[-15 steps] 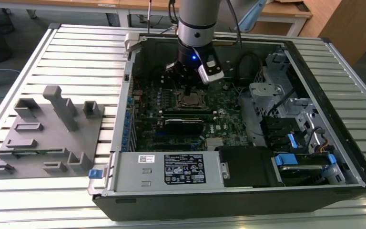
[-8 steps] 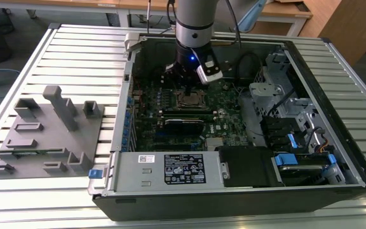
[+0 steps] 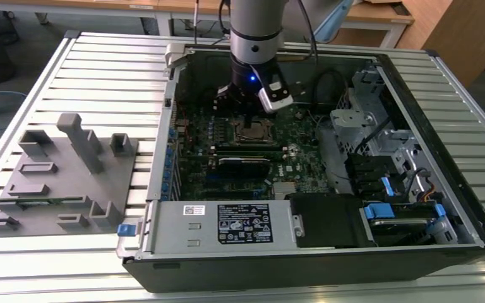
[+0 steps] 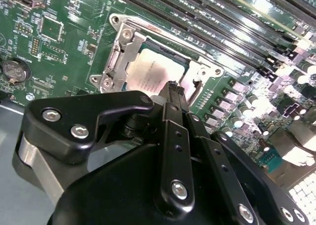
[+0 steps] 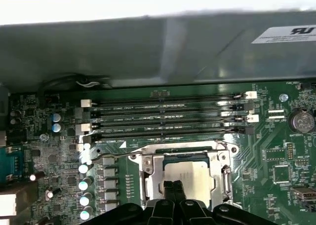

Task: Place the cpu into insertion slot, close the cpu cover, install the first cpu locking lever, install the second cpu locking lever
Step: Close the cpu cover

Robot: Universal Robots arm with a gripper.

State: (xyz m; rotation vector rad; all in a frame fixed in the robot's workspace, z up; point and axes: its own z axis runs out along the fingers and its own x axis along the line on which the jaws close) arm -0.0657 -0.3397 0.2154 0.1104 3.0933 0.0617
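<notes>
1. Hand: in the second wrist view the two fingers are clenched together, nothing visible btwn them. The tip sits right over the cpu, at or just above its metal top; contact can't be confirmed.
2. Cpu: lies flat and square in the insertion slot on the green board, just beside the long memory slots. Step 1 looks done.
3. Cpu cover: in both wrist views the silvery frame lies down around the chip, w/ the grey top showing thru its window. Looks closed, so step 2 is prob. done too. Whether it's fully flat, can't tell.
4. Levers: a thin wire lever runs along the slot's edge on the memory-slot side, low against the board. Hooked under its catch or not, can't tell. State of the 2nd lever: can't tell either, as the hand's body covers that side.
5. Exterior view: the arm stands upright over the slot inside the open pc case, which lies on the slatted counter.
6. Judgement: approx. halfway. Seating + cover look done; both lever steps are left, or at least unconfirmed.
</notes>
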